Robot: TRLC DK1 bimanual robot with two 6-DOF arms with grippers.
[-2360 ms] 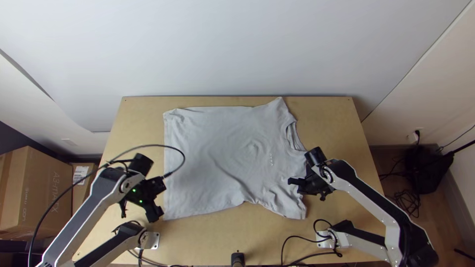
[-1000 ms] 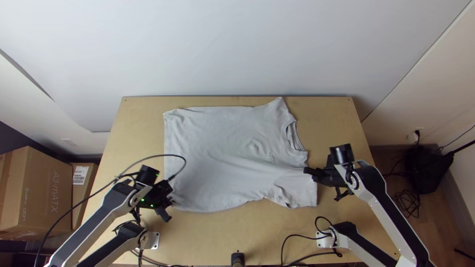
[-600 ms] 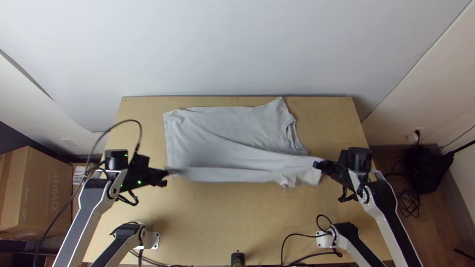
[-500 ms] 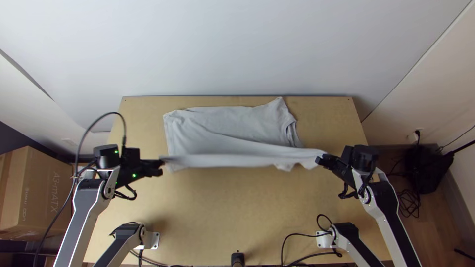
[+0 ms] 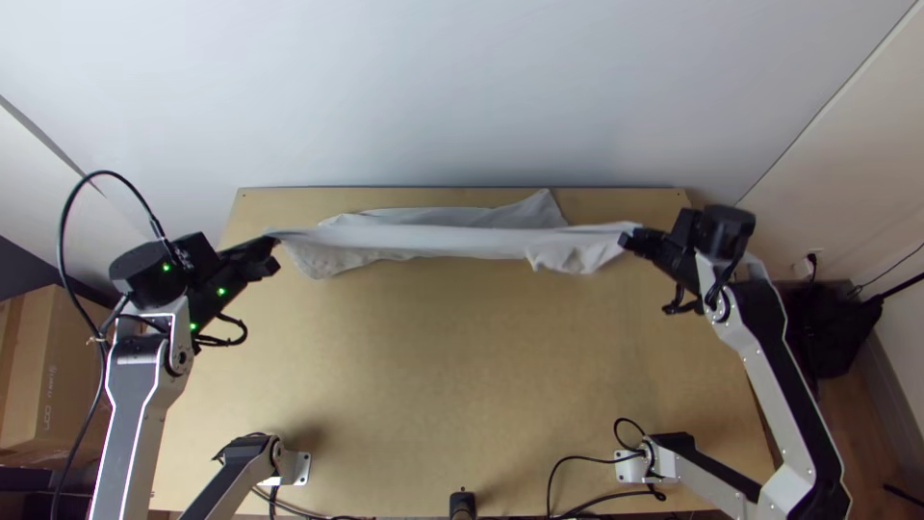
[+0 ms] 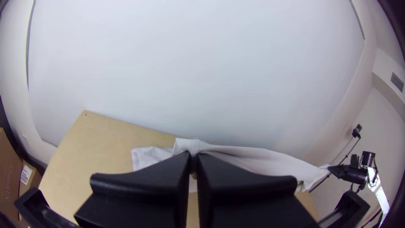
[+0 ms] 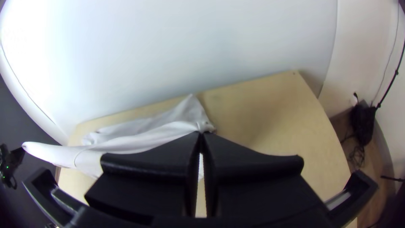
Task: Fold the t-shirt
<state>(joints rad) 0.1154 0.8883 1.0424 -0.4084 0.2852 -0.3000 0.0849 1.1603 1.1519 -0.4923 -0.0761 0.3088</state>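
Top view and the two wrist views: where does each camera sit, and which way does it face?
Top view: high over the table's near edge, steeply down on the table and t-shirt; shows the left gripper and right gripper.
Left wrist view: on that wrist, facing past its own fingers toward the wall.
Right wrist view: on the other wrist, past its own fingers toward the same wall.
Both wrist views share the t-shirt.

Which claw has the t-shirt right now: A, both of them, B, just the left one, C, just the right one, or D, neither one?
A: the left claw and the right claw each pinch the t-shirt, with a strip of cloth stretched between them.
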